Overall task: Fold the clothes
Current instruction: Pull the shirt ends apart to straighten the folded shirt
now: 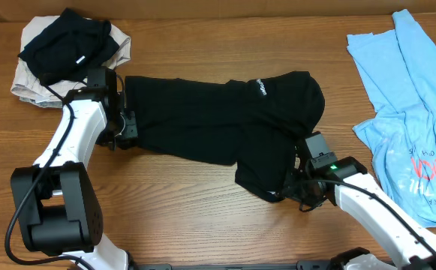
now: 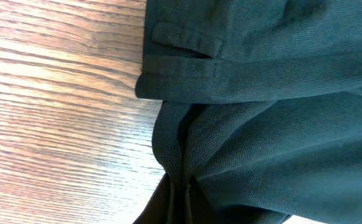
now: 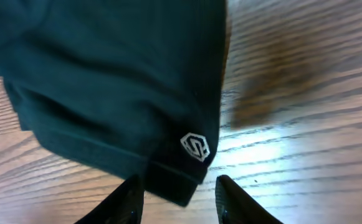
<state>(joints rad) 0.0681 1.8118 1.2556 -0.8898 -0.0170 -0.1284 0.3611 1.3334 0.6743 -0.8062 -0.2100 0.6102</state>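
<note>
- The black garment [image 1: 218,120] lies spread across the middle of the table [image 1: 202,232]. It runs from its 9 o'clock end to a lower corner at about 5 o'clock, with small white print near its top edge.
- The left pincer [image 1: 124,126] sits at the garment's 9 o'clock edge. In the left wrist view the cloth [image 2: 261,124] bunches into a tight pinch at 6 o'clock, where the left pincer [image 2: 177,202] appears closed on it.
- The right pincer [image 1: 299,189] is at the garment's 5 o'clock corner. In the right wrist view its fingers [image 3: 129,200] stand apart, the pincer [image 3: 177,190] open. The hemmed corner with a small white logo [image 3: 195,146] lies between them, unclamped.
- A light-blue tee [image 1: 413,112] with red print lies crumpled at the table's 3 o'clock side, well apart from the black garment.
- At 10 o'clock a second black piece [image 1: 67,41] with a white tag rests on a beige cloth [image 1: 30,84].
</note>
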